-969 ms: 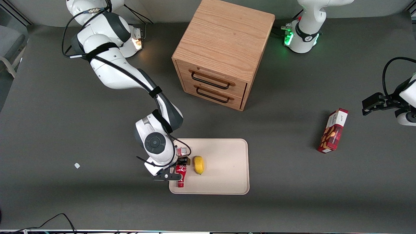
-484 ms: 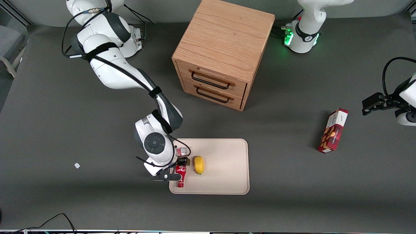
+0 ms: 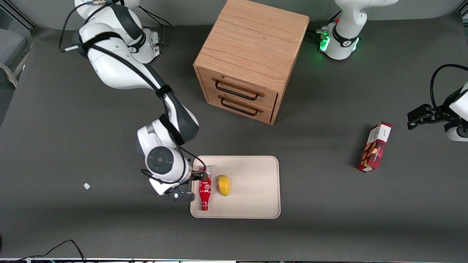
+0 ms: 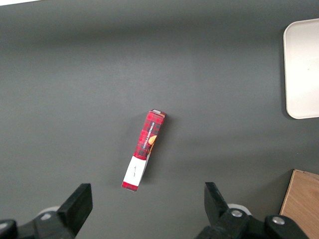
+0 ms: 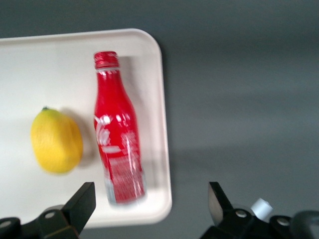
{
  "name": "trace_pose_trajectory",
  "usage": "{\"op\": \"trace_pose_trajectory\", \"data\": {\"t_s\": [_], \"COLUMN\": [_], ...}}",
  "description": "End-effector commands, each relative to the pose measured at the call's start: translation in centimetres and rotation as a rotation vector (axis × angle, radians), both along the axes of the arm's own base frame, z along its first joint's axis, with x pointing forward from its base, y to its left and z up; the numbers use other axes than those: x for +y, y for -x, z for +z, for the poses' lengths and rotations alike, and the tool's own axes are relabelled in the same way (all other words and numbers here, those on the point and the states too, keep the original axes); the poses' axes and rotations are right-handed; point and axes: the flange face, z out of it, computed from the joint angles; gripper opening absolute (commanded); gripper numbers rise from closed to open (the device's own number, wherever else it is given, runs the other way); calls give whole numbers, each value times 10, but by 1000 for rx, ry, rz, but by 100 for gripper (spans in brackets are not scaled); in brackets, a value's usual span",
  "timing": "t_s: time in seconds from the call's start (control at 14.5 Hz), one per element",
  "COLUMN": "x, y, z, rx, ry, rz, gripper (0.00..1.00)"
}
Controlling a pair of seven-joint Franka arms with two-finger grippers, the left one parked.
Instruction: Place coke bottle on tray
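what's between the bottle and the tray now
Nothing: the bottle already lies on the tray, beside the lemon. The pincer is open, above the tray's edge, off the bottle.

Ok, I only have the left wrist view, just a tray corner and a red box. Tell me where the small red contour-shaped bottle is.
Observer: The small red contour-shaped coke bottle lies on its side on the flat cream tray, along the tray's edge toward the working arm's end.
Operator: Report the gripper.
Observer: The gripper is open and holds nothing. It hovers over that same tray edge, not touching the bottle.
Operator: Name anything else on the tray.
Observer: One yellow lemon lies beside the bottle, with a gap between them.
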Motion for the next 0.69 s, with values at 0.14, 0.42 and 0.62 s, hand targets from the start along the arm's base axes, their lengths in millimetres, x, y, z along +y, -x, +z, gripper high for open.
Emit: {"op": "trace_pose_trajectory", "data": {"t_s": [0.14, 0.42, 0.62], "x": [-52, -128, -189], "y": [23, 55, 76], "z": [98, 149, 167], "rx": [100, 144, 174], "ry": [-17, -56, -71], "rz": [-70, 44, 137], "gripper": [100, 100, 100]}}
